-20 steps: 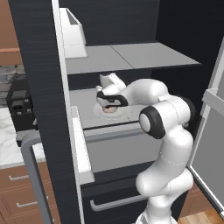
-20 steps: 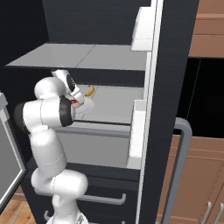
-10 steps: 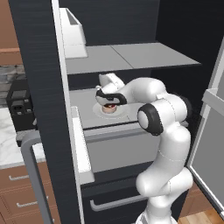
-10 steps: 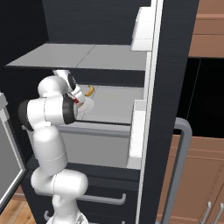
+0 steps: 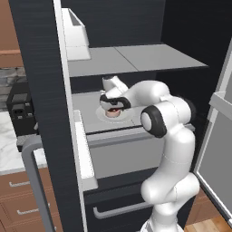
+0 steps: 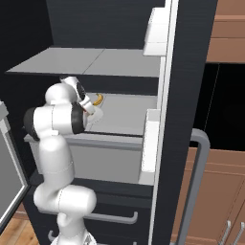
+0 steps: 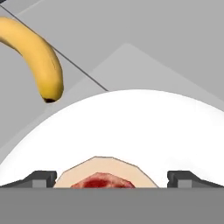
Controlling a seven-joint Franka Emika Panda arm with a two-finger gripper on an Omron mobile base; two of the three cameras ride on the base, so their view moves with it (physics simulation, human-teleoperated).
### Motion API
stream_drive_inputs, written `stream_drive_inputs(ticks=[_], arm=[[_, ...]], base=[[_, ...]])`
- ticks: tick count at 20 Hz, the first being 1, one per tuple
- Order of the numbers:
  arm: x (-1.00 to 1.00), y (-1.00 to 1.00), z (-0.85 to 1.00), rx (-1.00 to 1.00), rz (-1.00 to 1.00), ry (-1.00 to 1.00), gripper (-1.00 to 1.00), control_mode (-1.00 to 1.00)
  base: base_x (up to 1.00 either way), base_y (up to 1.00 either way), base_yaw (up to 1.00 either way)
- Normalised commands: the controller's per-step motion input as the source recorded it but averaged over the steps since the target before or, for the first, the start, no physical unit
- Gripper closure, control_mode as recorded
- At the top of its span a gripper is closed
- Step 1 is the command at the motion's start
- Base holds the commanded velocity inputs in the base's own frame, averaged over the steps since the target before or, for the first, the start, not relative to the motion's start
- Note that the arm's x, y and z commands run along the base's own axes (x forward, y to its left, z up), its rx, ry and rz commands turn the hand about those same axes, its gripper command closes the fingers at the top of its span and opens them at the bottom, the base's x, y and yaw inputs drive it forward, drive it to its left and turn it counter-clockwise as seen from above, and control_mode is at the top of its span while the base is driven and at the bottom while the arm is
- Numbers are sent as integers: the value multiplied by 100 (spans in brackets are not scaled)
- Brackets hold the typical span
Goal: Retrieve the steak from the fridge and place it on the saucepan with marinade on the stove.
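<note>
My gripper (image 7: 112, 178) is open over the steak (image 7: 105, 181) on its plate (image 7: 131, 127); I haven't grabbed it.

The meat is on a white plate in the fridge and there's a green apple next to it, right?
Not quite. The steak does sit on a white plate in the fridge, but the thing beside it is a yellow banana, not a green apple. The hand view shows it.

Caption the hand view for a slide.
Open two-finger gripper poised over a small red marbled steak on a round white plate, curved yellow banana beyond.
</note>
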Motion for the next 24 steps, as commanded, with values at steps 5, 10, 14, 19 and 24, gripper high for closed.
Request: stream_drive_inputs(ticks=[5,10,14,19,24], arm=[[14,0,-22,0,-2,0,-100,-100],[1,10,-16,0,-1,0,-100,-100],[0,10,0,0,-2,0,-100,-100],[0,13,0,0,0,0,-100,-100],[0,9,0,0,-1,3,-100,-100]], base=[[0,0,0],[0,0,0],[0,0,0],[0,0,0],[0,0,0]])
